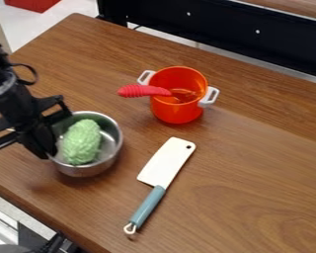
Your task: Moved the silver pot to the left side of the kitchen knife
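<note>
Pointing a black gripper (46, 143) down at the left rim of a silver pot (110, 155), toward the front left of the wooden tabletop (253, 192); showing too little to tell how far open, or whether holding the metal. Cradling a bumpy green toy vegetable (81, 141) inside the pot, and already sitting to the left of the kitchen knife (166, 165), just beside the blade without touching. Probably coming down now to a clean finish: easing the pot level onto its whole base, if at all raised, rather than dropping it. Then gently loosening any grip and backing straight up past the rim, avoiding a sideways tug likely to be tipping the pot or dragging it toward the front edge. Watching the vegetable, apparently loose and apt to be rolling against the wall in any tilt. Leaving the knife untouched, with its blue-grey handle toward the front edge, and steering clear of the orange pot (177, 114) and the red utensil (139, 91) leaning over its rim.
</note>
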You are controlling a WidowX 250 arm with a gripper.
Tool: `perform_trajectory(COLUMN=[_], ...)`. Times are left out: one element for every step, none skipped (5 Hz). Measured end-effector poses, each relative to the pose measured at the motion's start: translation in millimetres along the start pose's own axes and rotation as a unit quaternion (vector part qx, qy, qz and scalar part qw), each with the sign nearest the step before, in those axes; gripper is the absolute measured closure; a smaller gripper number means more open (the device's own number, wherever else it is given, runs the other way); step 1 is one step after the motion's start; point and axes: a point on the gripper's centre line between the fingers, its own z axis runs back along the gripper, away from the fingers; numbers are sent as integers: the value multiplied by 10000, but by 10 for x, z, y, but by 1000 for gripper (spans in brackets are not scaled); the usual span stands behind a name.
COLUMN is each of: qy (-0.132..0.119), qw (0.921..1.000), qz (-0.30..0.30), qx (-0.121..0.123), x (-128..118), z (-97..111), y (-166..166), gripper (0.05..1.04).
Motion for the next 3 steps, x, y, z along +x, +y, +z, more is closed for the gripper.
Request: perform_trajectory(qy=[8, -38, -153], qw=[10000, 9999, 9998], qz=[42, 88, 99], qx=[-13, -35, -69], x=[-67, -83, -74], z=[-59, -82, -63], y=[-87, -92, -101], gripper=[1027, 1027, 1027])
